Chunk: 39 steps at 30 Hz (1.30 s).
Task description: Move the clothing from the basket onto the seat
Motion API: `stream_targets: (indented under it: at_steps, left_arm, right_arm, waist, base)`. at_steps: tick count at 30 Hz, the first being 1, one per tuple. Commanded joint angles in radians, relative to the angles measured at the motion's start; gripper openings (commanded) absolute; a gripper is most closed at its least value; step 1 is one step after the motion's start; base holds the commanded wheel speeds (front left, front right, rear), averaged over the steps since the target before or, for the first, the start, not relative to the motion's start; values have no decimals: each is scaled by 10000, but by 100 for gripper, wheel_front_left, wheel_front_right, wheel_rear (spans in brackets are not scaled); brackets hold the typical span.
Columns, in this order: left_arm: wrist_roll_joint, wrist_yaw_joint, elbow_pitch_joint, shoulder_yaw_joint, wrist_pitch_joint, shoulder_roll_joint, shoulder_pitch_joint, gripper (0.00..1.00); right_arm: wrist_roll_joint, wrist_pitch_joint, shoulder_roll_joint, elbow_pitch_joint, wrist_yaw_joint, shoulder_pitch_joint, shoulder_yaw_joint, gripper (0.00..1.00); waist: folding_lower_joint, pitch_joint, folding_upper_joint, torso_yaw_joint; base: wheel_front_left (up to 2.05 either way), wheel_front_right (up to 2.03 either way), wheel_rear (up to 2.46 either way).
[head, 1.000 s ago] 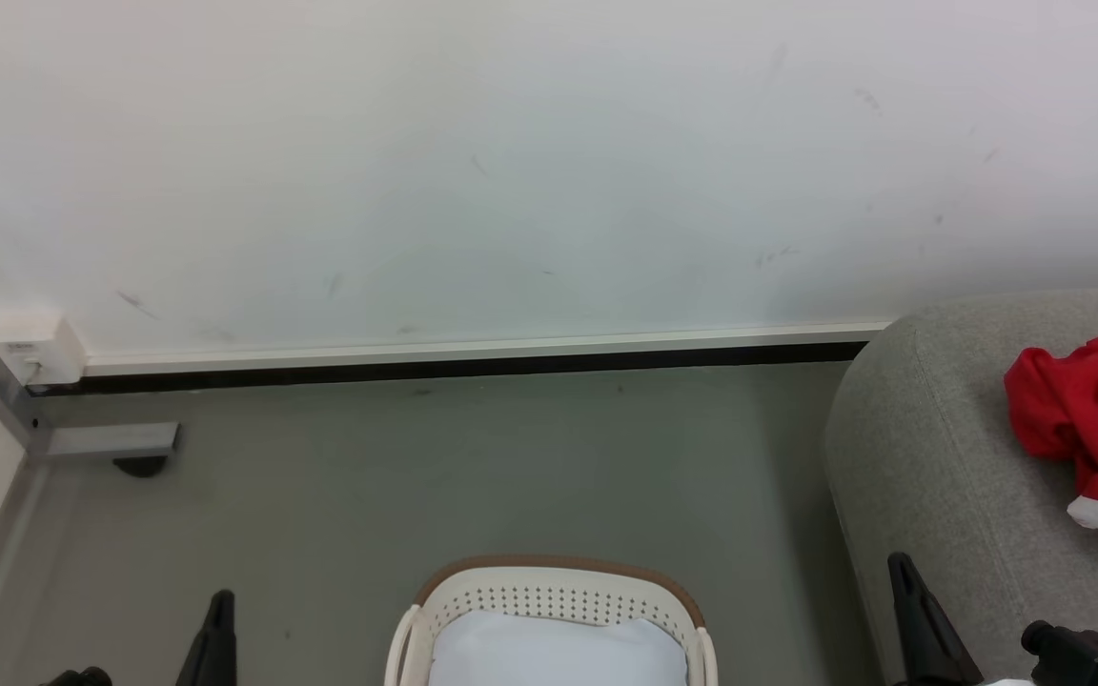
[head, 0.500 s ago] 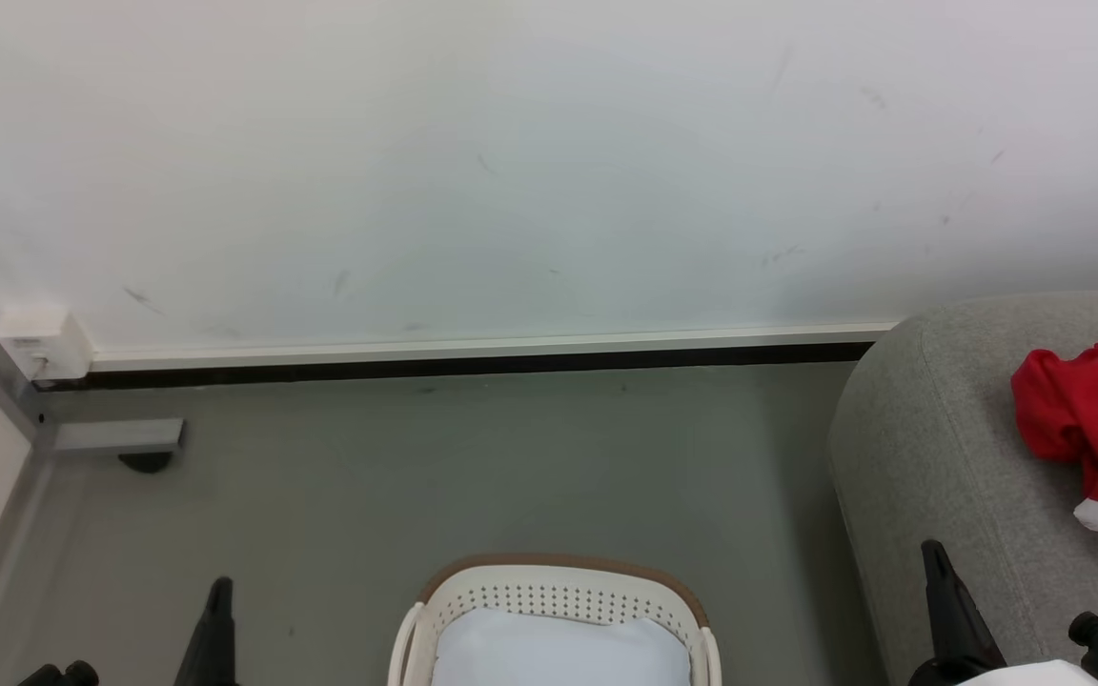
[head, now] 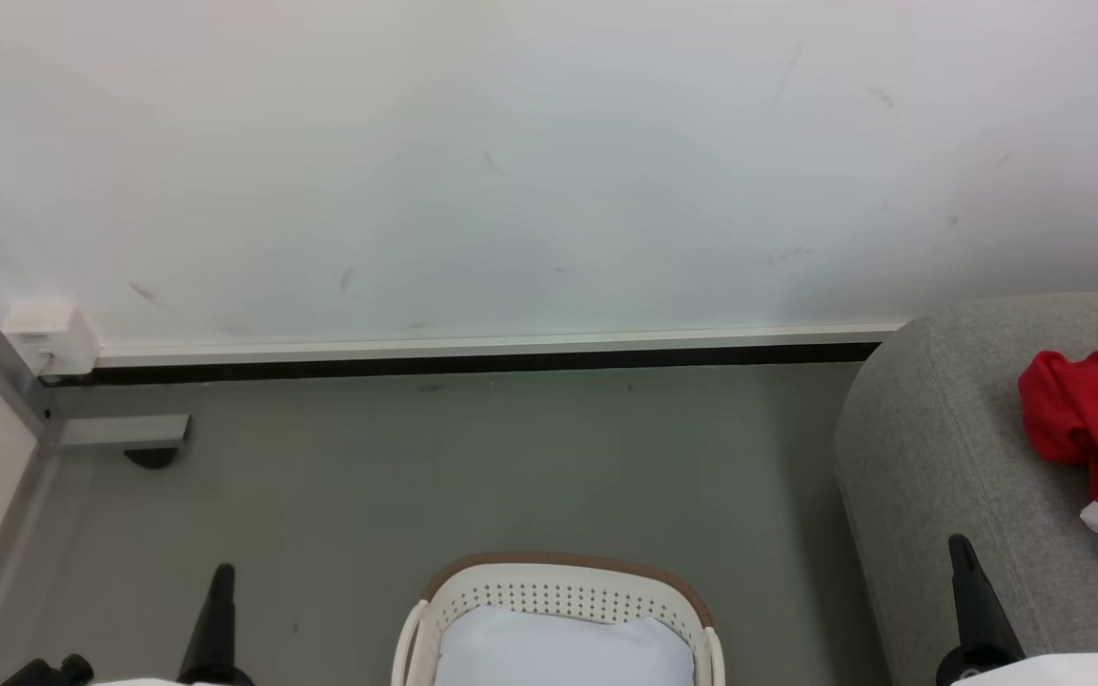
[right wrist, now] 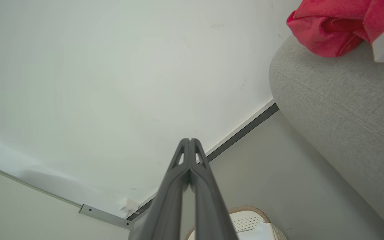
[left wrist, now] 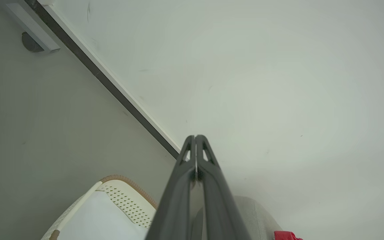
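Note:
Red clothing [head: 1097,429] with white bands lies bunched on the grey seat [head: 940,457] at the right edge of the head view, and the clothing [right wrist: 332,23] also shows at the top right of the right wrist view. The white perforated basket [head: 559,595] with a brown rim stands on the floor at bottom centre, a pale pad inside it. My left gripper [head: 221,575] is shut and empty at the lower left, left of the basket. My right gripper [head: 961,548] is shut and empty at the lower right, in front of the seat's corner.
A white wall with a dark baseboard [head: 473,364] runs behind the grey floor. A metal frame foot [head: 120,433] and a small white box [head: 51,338] sit in the left corner. The left gripper [left wrist: 195,137] and right gripper [right wrist: 189,140] point toward the wall.
The whole head view has shifted slightly, so the camera has moved. My right gripper has drifted right and slightly higher in the picture; the left one stays near the lower left. Both remain shut.

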Motion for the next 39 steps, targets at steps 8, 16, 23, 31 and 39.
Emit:
stream_targets:
  at_steps: [8,16,23,31,39]
  left_arm:
    - [-986,-17,-85,145,283,-41,-320,0]
    - [-1726,-20,-76,211,515,-102,-431,0]
    - [-2336,-22,-65,263,711,-160,-512,0]
    - [-2910,-24,-59,314,880,-215,-598,0]
    - [-3519,-26,-48,375,1066,-273,-670,0]
  right_arm:
    - [1106,219,-112,-160,-10,-301,-230,0]
    - [1955,412,-146,-184,-12,-333,-384,0]
    - [2627,564,-174,-204,-13,-366,-518,0]
    - [3253,721,-199,-222,-14,-403,-645,0]
    - [3925,884,-221,-247,-16,-428,-782,0]
  waist:
    - [0,11,-1,48]
    - [0,22,-1,93]
    - [0,31,-1,132]
    - [0,41,-1,172]
    - [0,51,-1,217]
  base:
    - [0,0,0]
    - [0,0,0]
    - [0,0,0]
    - [0,0,0]
    - [0,0,0]
